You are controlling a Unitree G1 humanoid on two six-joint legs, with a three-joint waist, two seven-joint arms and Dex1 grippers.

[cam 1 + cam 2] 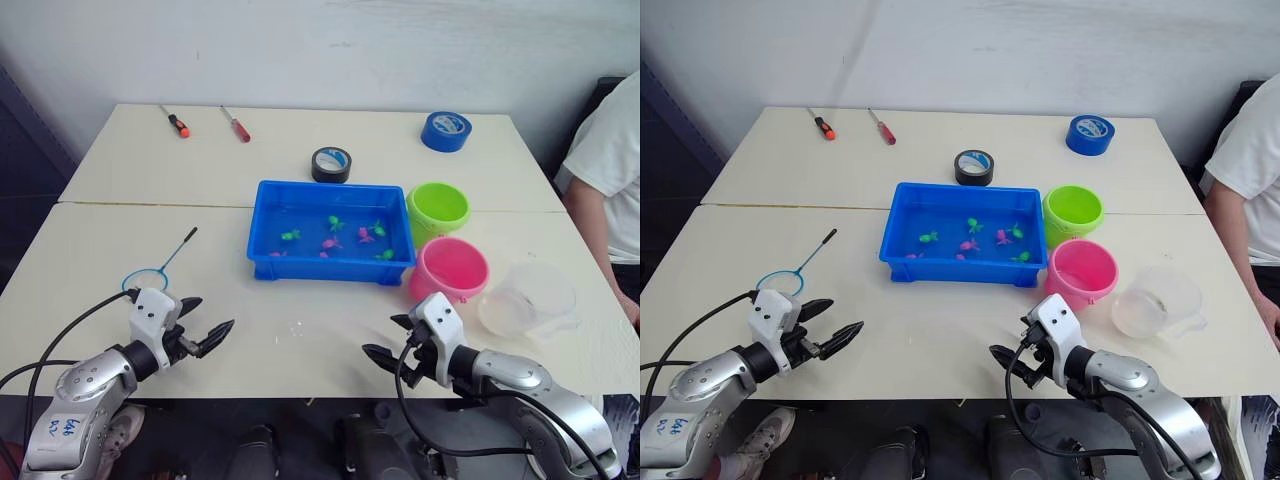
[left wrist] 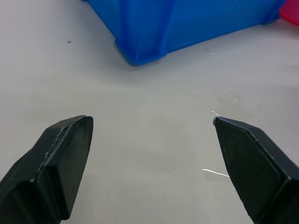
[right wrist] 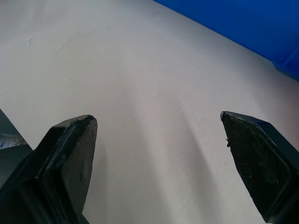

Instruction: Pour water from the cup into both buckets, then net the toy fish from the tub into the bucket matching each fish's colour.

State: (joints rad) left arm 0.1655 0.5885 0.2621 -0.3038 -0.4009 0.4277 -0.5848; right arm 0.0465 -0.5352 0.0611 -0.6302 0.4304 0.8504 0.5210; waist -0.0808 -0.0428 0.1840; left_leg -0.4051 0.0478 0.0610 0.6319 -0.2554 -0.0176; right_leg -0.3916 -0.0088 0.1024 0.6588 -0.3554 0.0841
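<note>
White bench (image 1: 300,330) fills the frame, blue tub (image 1: 331,232) dead centre. The cup (image 1: 527,300) sits lower right, just right of the right pincer (image 1: 397,338), so that arm's closer. Both it and the left pincer (image 1: 203,322) are spread apart, empty.

two screwdrivers lie at the far left of the tabletop (image 1: 150,240): an orange-handled one (image 1: 176,122) and a red-handled one (image 1: 236,125). a black tape roll (image 1: 331,164) and blue tape roll (image 1: 446,131) sit farther right. a person in a white shirt (image 1: 612,160) stands at the right edge.
</note>
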